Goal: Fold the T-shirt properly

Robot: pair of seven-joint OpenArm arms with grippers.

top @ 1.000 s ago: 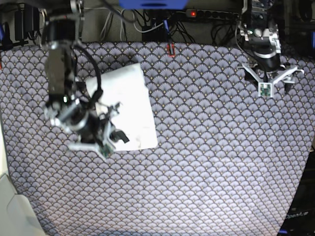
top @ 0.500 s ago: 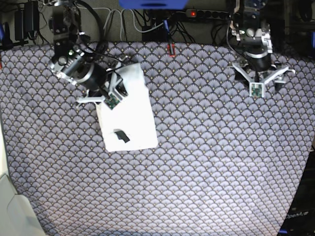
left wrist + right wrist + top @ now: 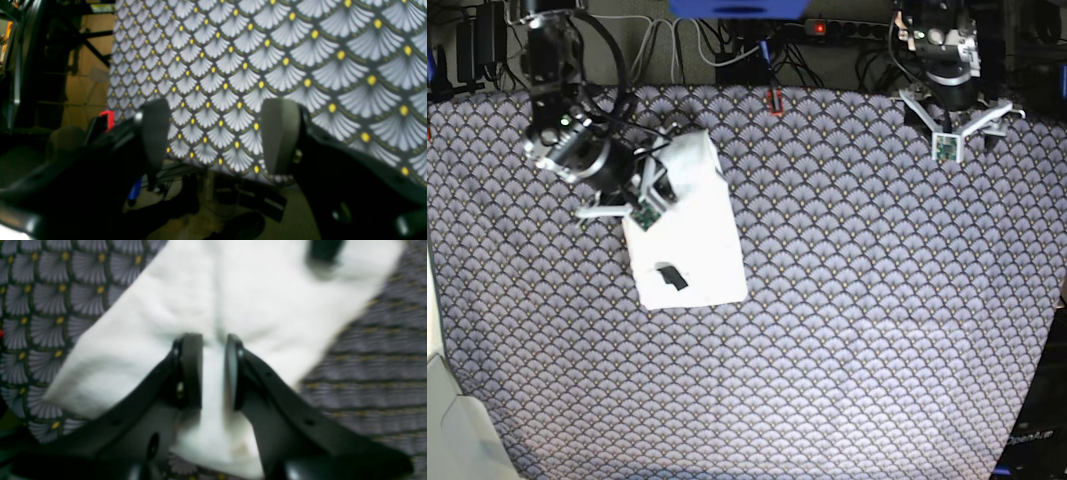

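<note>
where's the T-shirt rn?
The T-shirt lies folded on the patterned tablecloth, left of centre in the base view, its far end under the right gripper.

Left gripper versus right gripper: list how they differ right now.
The left gripper has its jaws spread wide; the right gripper has them close together, with only a narrow gap. The left gripper is at the far edge of the patterned cloth, nothing between its fingers; the right gripper is over the folded T-shirt. Both have dark fingers.
</note>
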